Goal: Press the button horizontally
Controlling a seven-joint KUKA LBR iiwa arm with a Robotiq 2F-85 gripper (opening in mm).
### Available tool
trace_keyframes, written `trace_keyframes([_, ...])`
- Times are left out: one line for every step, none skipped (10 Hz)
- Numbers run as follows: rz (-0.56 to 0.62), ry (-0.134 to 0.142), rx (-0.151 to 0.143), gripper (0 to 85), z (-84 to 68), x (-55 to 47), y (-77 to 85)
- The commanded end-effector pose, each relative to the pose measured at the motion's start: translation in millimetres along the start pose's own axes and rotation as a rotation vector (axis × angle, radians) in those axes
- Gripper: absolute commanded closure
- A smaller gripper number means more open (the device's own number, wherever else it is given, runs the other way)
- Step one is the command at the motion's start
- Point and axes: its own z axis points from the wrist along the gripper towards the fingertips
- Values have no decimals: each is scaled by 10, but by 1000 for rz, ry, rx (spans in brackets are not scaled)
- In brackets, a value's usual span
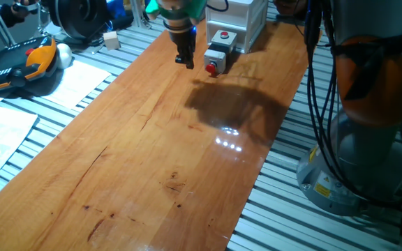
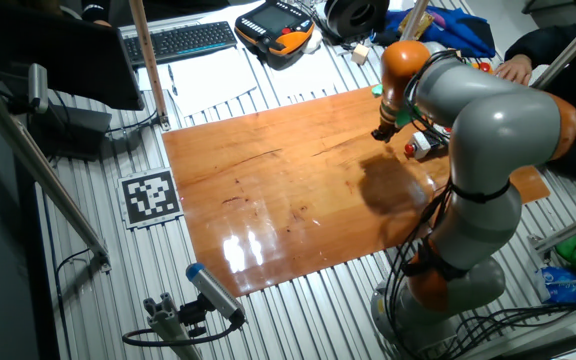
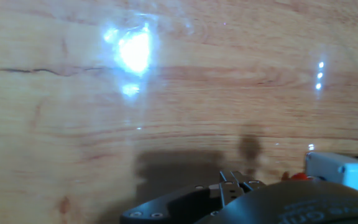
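— How many red buttons did you have on the wooden worktop (image 1: 152,160), and where was yours?

— You had two. The button (image 1: 211,67) you were after, the small red one facing sideways in a light-grey square housing, sat near the far edge of the worktop, towards its far right corner as one fixed view showed it. In the other fixed view the same button (image 2: 411,150) lay close to the worktop's right edge, and in the hand view it (image 3: 298,177) showed as a sliver of red beside its pale housing at the lower right. Just behind it stood the second one, an upward-facing red button (image 1: 223,34) on a bigger grey housing, against a single white box (image 1: 246,17).

— And the claw?

— Your one gripper (image 1: 185,61) hung just left of the sideways button, fingertips well above the wood, apart from the button. The other fixed view showed the gripper (image 2: 383,132) beside the button too. The fingers were closed; the hand view showed only dark gripper body along its bottom edge. Nothing was visibly held.

— Anything else?

— One orange-and-black teach pendant (image 1: 16,63) lay off the worktop to the left, one keyboard (image 2: 186,40) beyond the far edge, and one printed marker tag (image 2: 150,197) sat off the left edge in the other fixed view.
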Motion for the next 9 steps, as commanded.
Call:
trace_keyframes([-2, 3, -17, 850, 3, -8, -12])
trace_keyframes([26, 18, -79, 850, 0, -10, -10])
trace_keyframes([64, 36, -64, 850, 0, -10, -10])
trace_keyframes([112, 79, -40, 850, 0, -10, -10])
trace_keyframes([130, 117, -15, 850, 0, -10, -10])
trace_keyframes([154, 145, -13, 850, 0, -10, -10])
trace_keyframes([168, 155, 14, 850, 0, -10, -10])
trace_keyframes([164, 146, 43, 850, 0, -10, -10])
trace_keyframes([152, 130, 31, 850, 68, 8, -59])
